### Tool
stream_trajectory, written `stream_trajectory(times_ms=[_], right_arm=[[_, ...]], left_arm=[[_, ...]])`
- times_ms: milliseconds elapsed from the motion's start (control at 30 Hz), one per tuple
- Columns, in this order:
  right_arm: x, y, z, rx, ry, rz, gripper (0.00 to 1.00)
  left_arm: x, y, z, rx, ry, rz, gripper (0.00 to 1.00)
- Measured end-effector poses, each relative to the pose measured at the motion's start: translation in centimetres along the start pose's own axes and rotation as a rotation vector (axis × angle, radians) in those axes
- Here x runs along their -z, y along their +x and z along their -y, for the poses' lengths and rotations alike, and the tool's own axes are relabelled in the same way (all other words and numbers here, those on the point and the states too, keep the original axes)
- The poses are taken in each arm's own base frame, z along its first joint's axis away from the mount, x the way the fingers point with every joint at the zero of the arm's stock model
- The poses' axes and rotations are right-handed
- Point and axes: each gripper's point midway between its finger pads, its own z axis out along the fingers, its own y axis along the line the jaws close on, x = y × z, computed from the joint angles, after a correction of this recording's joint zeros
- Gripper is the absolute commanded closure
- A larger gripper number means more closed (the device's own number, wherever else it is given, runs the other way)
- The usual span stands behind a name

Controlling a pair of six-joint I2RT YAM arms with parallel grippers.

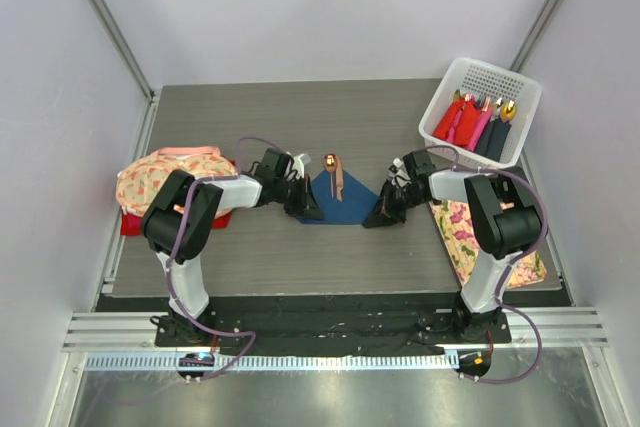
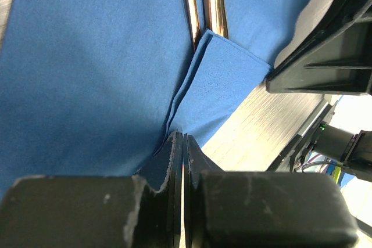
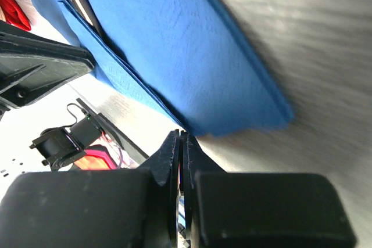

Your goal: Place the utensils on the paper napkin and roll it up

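The dark blue paper napkin (image 1: 345, 205) lies partly folded at the middle of the surface, narrow at its far end and wide toward the near edge. The slim copper-brown utensils (image 1: 338, 182) lie along it, with the spoon (image 1: 331, 160) showing its round bowl past the far tip.

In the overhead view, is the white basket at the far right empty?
No, the white basket holds several red, pink and dark rolls with gold tips.

Dark blue paper napkin (image 1: 350, 205), copper-brown utensils (image 1: 338, 182), white basket (image 1: 438, 99), floral cream cloth (image 1: 165, 175), grey streaked table (image 1: 300, 117)
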Motion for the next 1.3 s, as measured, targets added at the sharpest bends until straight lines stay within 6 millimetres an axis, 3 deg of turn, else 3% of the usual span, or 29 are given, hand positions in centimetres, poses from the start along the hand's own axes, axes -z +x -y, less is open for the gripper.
stream_trajectory(times_ms=[167,500,600,800,1000,1300], right_arm=[[0.8,-0.2,-0.9,0.015,-0.014,0.017,0.99],[-0.1,-1.0,-6.8,0.142,-0.118,0.045,0.99],[-1.2,-1.0,-6.5,0.132,-0.115,0.029,0.99],[-3.3,-0.6,-3.6,0.067,-0.060,-0.020,0.99],[-3.4,-0.5,-3.6,0.066,-0.068,-0.029,0.99],[-3.4,-0.5,-3.6,0.066,-0.068,-0.029,0.99]], left_arm=[[0.0,0.0,0.0,-0.002,0.000,0.000,0.95],[0.0,0.0,0.0,-0.003,0.001,0.000,0.94],[0.0,0.0,0.0,-0.004,0.001,0.000,0.91],[0.1,0.1,0.2,-0.013,0.016,0.000,0.84],[0.8,0.9,0.6,-0.017,0.050,0.006,0.73],[1.9,0.9,3.7,-0.018,0.148,0.019,0.74]])
